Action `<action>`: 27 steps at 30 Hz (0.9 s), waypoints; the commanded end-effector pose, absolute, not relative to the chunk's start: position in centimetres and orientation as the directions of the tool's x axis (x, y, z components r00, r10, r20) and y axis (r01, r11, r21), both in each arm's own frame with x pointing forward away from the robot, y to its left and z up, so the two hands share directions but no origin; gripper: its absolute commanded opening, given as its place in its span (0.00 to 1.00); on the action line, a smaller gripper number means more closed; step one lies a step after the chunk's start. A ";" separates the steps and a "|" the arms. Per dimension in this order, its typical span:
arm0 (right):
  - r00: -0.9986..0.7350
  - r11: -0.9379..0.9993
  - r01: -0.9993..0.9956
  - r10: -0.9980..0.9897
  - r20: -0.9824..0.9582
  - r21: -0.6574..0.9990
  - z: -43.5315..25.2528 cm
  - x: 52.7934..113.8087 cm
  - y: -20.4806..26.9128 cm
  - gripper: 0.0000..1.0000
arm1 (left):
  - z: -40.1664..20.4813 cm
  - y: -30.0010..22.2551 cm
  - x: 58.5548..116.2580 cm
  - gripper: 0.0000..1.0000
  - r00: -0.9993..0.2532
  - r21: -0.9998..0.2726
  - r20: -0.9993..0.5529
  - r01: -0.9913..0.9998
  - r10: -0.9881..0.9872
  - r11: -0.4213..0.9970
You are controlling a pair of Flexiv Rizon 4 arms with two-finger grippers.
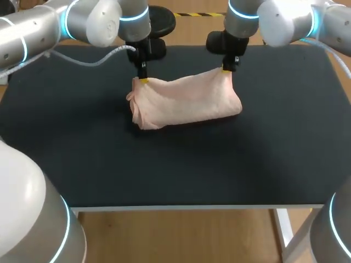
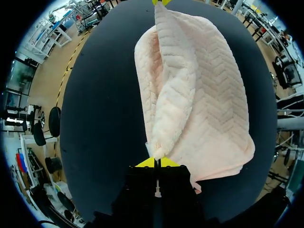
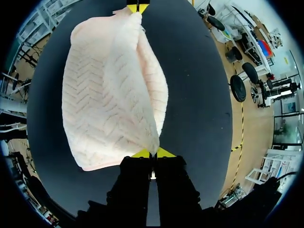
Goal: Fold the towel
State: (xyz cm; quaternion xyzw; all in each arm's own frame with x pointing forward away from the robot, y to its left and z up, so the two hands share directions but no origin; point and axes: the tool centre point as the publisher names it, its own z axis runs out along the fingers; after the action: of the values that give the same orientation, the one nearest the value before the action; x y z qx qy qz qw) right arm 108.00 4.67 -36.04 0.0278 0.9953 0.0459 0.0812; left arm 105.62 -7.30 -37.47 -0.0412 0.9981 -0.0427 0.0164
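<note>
Grey arm links [image 1: 27,219] filled the lower corners of the head view. Beyond them the black table [image 1: 175,175] spread across the frame. The pink towel [image 1: 186,101] lay humped just above centre, its far edge raised off the surface. The left gripper [image 1: 143,80] and right gripper [image 1: 225,69] were each pinched tight on one upper corner of it. Both seemed to hold only a thin bite of cloth, so an uneven sweep or a pull apart could slip a corner free and skew the fold.
</note>
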 end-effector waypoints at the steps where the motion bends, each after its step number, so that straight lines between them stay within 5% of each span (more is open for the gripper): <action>1: -0.987 0.991 0.060 0.077 -0.143 0.117 -36.0 108.8 4.7 1.00 | -38.1 -7.1 106.3 0.88 -0.995 -0.103 0.062 -0.083 -0.076 0.991; 2: -0.985 0.989 0.065 0.085 -0.152 0.129 -35.9 108.9 4.7 1.00 | -38.3 -7.0 106.5 1.00 -0.994 -0.114 0.071 -0.086 -0.078 0.990; 11: -0.973 0.984 0.106 0.132 -0.188 0.145 -35.3 108.5 4.5 1.00 | -37.3 -5.4 106.9 1.00 -0.995 -0.192 0.050 -0.093 -0.085 0.977; 21: -0.963 0.978 0.120 0.157 -0.219 0.173 -33.7 107.6 4.4 1.00 | -35.0 -4.3 104.7 1.00 -0.998 -0.517 0.016 0.041 0.058 0.855; 27: -0.958 0.973 0.134 0.176 -0.226 0.188 -33.4 107.0 4.4 1.00 | -34.5 -3.5 102.7 1.00 -0.993 -0.591 -0.016 0.105 0.119 0.800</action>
State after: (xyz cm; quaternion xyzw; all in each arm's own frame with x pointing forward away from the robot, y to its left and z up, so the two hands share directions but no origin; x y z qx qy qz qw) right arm 107.64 4.73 -33.64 0.0782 0.9865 0.0832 0.1173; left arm 104.36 -4.70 -34.49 0.0626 0.9657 -0.2505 -0.0274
